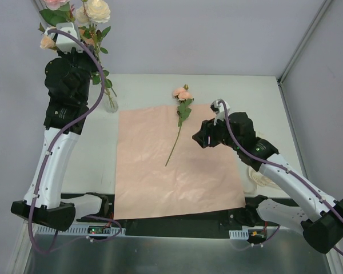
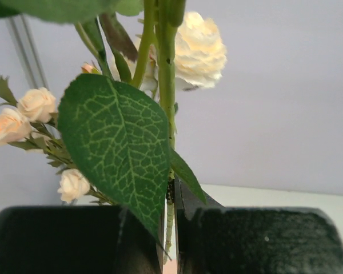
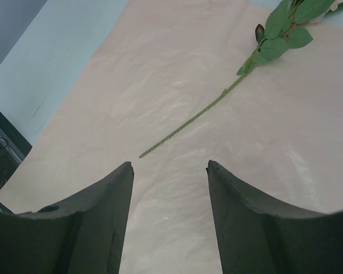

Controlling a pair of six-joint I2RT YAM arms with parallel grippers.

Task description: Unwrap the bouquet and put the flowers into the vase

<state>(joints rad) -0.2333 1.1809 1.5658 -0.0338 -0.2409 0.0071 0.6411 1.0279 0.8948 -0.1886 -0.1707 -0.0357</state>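
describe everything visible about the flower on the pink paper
The flower is a single rose stem: small peach-pink blooms at the far end, green leaves below, then a long thin bare green stalk. It lies flat, slanting near-left across the pink paper, with the blooms just past its far edge on the table. Nothing grips it; the right gripper hovers open beside it.

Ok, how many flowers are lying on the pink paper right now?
1. A single stem lies diagonally on the far half of the paper, its peach bloom just past the far edge. The other flowers are far left, one held up by the left gripper, the rest standing in the vase; none seems hidden.
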